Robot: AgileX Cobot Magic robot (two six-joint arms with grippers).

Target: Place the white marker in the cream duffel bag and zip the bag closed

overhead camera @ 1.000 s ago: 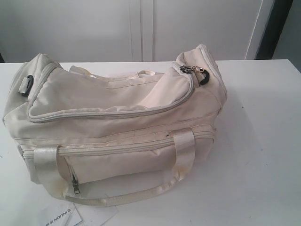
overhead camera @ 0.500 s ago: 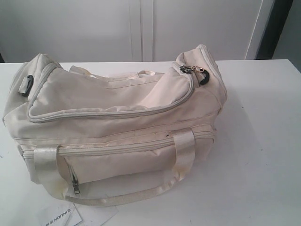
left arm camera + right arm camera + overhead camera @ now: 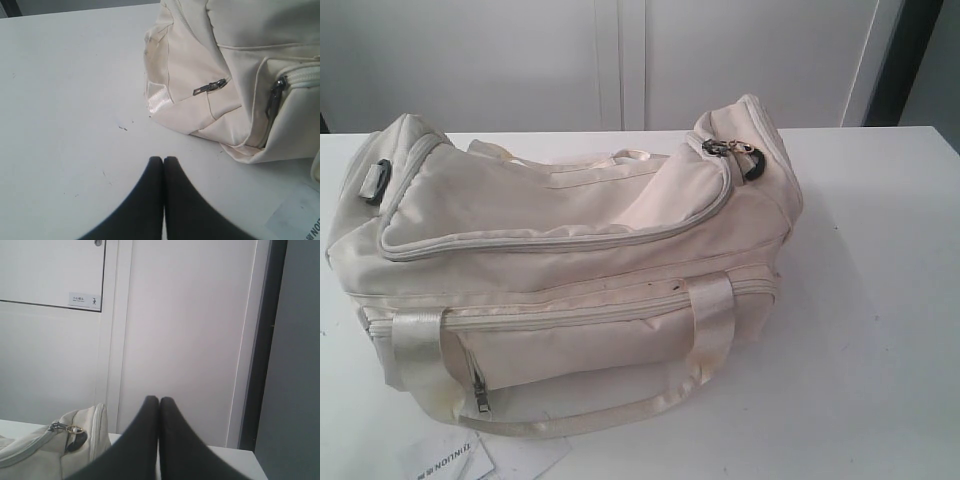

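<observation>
Black, pressed tip to tip and holding nothing: my left jaws and my right jaws alike. Just past the left pair, on the white tabletop (image 3: 60,100), slumps the large soft cream fabric duffel bag (image 3: 570,250). Its top flap looks zipped round to the metal puller (image 3: 720,148) at its far right end. The slim white marker shows nowhere, perhaps inside. The cloth will likely buckle, so I'd pinch that puller.

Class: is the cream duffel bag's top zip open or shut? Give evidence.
Shut: on the soft cream fabric duffel bag, the curved top zip runs unbroken with no gap, and its metal pull sits at one end.
</observation>
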